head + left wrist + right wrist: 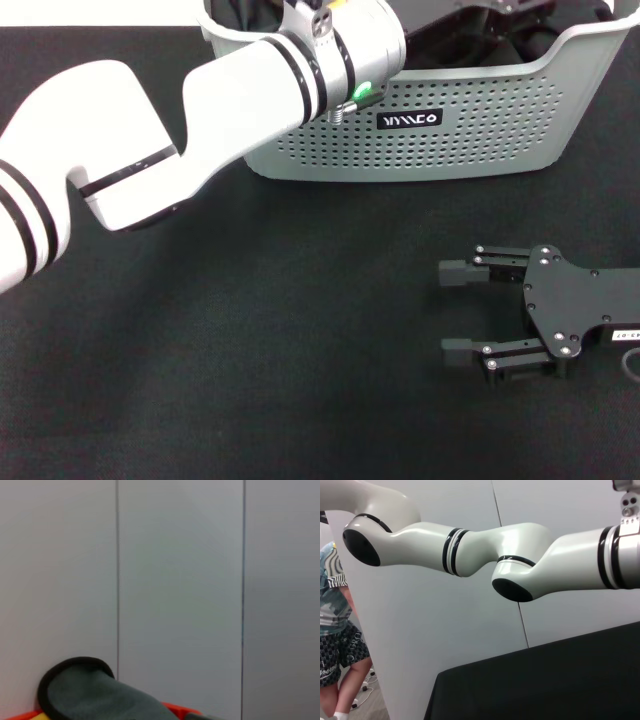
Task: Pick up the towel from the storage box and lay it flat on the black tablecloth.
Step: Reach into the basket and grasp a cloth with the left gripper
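Only the left wrist view shows the towel (95, 695), grey-teal, before a pale panelled wall (180, 580). Left gripper points level above the storage box (470, 135). Right gripper (462, 312) hovers open above the black tablecloth (250, 350).

The storage box (470, 130) is carrying a small black label (408, 120) on its near perforated wall, showing white block lettering that looks like a brand name but is too stylized to read with certainty. The right pincer (458, 310) is bearing a tiny white marking at the picture's edge, too small to read.
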Robot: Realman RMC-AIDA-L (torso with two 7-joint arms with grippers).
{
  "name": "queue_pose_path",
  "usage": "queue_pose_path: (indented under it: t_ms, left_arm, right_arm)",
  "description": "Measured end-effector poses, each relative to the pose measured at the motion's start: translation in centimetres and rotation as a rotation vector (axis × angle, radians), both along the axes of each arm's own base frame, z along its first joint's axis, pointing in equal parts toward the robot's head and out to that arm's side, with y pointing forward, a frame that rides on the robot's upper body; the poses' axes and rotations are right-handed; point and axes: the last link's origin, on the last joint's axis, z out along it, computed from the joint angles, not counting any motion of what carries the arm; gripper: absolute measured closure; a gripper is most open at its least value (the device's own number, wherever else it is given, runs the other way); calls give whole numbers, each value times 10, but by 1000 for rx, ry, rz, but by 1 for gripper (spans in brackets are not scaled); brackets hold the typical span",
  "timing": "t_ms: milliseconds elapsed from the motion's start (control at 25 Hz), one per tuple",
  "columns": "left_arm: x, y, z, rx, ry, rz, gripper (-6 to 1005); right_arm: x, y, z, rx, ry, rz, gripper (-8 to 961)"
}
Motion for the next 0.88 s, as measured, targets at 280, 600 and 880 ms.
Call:
queue_pose_path:
  t_ms: [280,600,880]
  left_arm:
    - [3,0,-4,-16,-13,19,204]
    - [-3,2,-9,-18,11,30,375]
    - [-4,7,-12,-33,-2,63,624]
  right_arm:
    - [0,0,0,6,1,11,153]
    - [0,-1,0,9,4,17,153]
    - [1,-3,-1,7,6,15,153]
